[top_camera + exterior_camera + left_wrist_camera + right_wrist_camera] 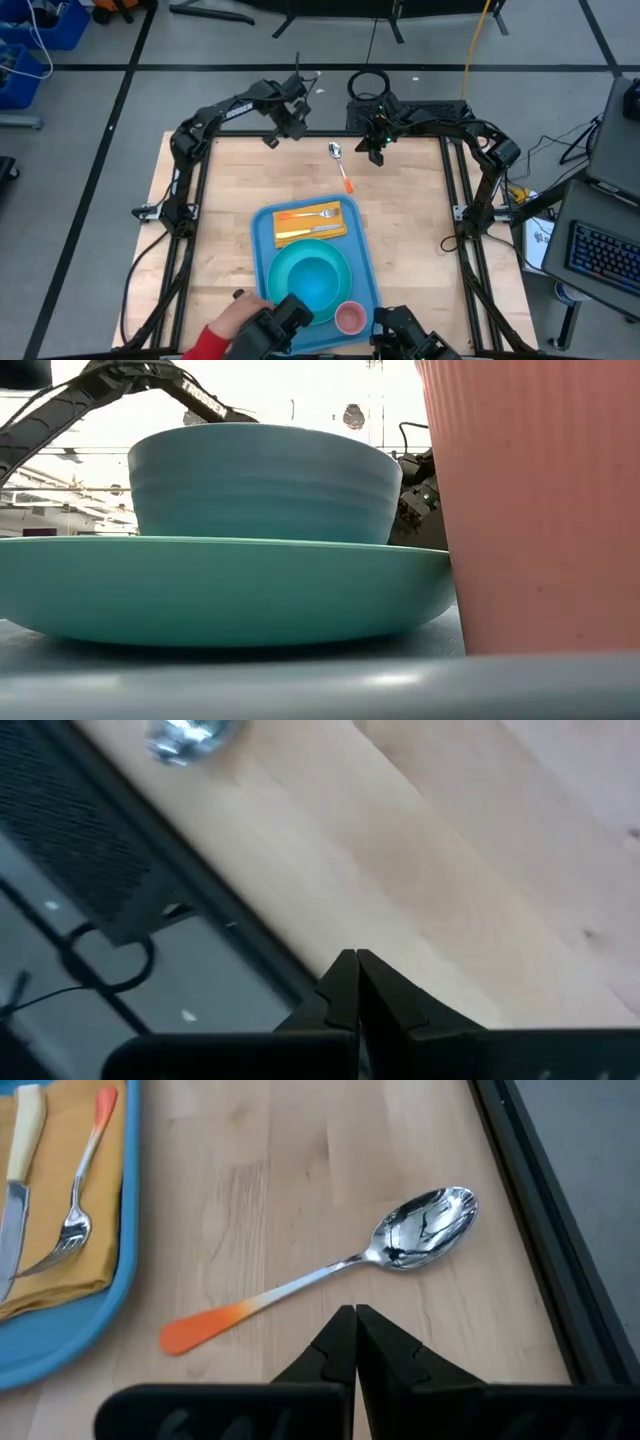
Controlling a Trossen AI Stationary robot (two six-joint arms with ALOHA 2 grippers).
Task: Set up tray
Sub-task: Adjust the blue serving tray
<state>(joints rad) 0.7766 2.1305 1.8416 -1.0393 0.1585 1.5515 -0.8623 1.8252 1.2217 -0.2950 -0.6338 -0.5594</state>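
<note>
The light-blue tray (268, 262) lies in the table's middle, toward the near edge. On it rest a yellow napkin (297, 234) with a fork (318, 213) and a knife (312, 230), a turquoise plate (290, 292) holding a blue bowl (318, 276), and a pink cup (349, 318). A spoon (342, 166) with an orange handle lies on the wood beyond the tray's far end. My right gripper (375, 155) hovers shut just to the right of the spoon (330, 1270). My left gripper (274, 137) hangs shut near the far edge, over bare wood (430, 870).
A person's hand (232, 316) with a red sleeve reaches in at the near edge, beside the plate. A black frame (196, 200) runs along the table's sides. In the low view the bowl (260, 485) and cup (540, 500) fill the foreground. Bare wood lies left and right of the tray.
</note>
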